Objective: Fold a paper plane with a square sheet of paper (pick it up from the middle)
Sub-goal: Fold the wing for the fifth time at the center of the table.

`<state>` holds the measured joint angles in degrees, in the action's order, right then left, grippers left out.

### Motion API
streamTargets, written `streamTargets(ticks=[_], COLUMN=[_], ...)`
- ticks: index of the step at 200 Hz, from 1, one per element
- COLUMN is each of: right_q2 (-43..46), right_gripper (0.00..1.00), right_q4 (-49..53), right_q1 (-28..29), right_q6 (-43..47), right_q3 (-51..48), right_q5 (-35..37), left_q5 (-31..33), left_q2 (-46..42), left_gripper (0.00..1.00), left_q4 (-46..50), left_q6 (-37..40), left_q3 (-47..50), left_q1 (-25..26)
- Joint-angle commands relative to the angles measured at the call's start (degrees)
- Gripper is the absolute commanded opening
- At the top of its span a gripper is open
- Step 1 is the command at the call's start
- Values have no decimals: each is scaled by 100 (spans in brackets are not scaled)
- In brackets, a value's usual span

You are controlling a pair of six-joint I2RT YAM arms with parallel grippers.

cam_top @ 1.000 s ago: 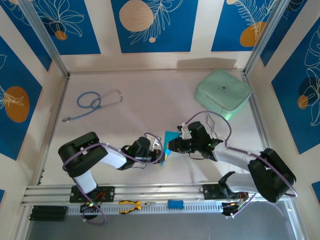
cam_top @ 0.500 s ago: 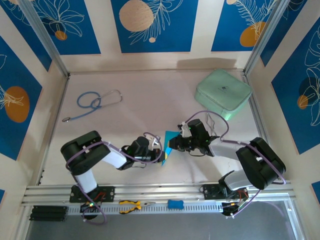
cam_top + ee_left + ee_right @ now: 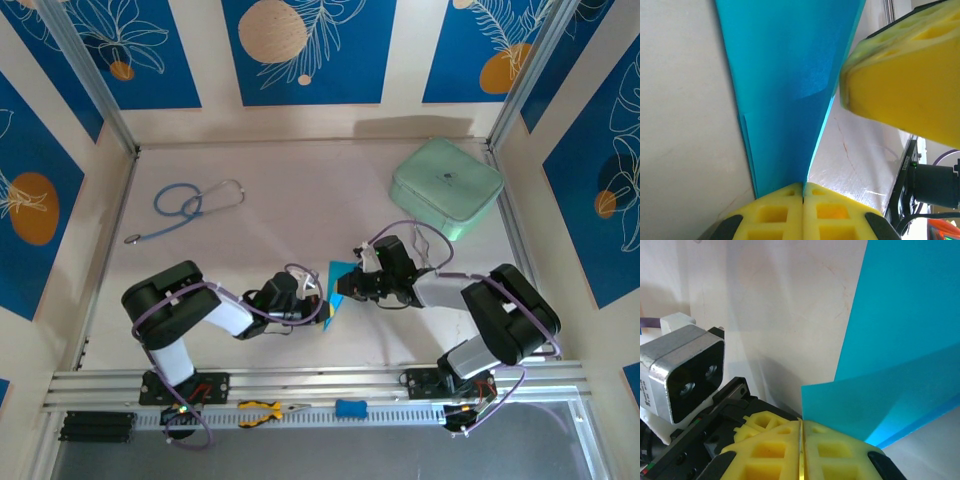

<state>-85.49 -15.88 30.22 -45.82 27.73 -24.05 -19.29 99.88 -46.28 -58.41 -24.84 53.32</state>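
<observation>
Cyan sheet of paper (image 3: 337, 280), folded, sat mid-table between both tools. Its narrow end was pinched in the closed left gripper (image 3: 803, 187); one edge was at the slightly open right gripper (image 3: 801, 424). Bare table (image 3: 300, 230) lay beyond, with the green case (image 3: 446, 187) and stethoscope (image 3: 185, 205) well apart.

No text, label, brand or number is legible in any view. The case (image 3: 446, 187) carries a small dark mark on its lid, too small to read.
</observation>
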Motion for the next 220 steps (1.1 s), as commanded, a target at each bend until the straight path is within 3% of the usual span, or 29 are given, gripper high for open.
streamTargets(ticks=[1,132,220], right_q2=[-146,-488,-931], right_gripper=[11,11,11], right_q4=[-58,-34,-80], right_q1=[-101,-201,-266], right_q6=[126,402,417], right_q3=[120,334,482], right_q5=[-191,-738,-737], left_q5=[196,466,628], left_q2=[366,314,89], left_gripper=[0,0,0], left_q4=[1111,1169,1255], left_q6=[-105,-561,-607], left_q3=[113,269,334], left_q1=[-13,-24,-39])
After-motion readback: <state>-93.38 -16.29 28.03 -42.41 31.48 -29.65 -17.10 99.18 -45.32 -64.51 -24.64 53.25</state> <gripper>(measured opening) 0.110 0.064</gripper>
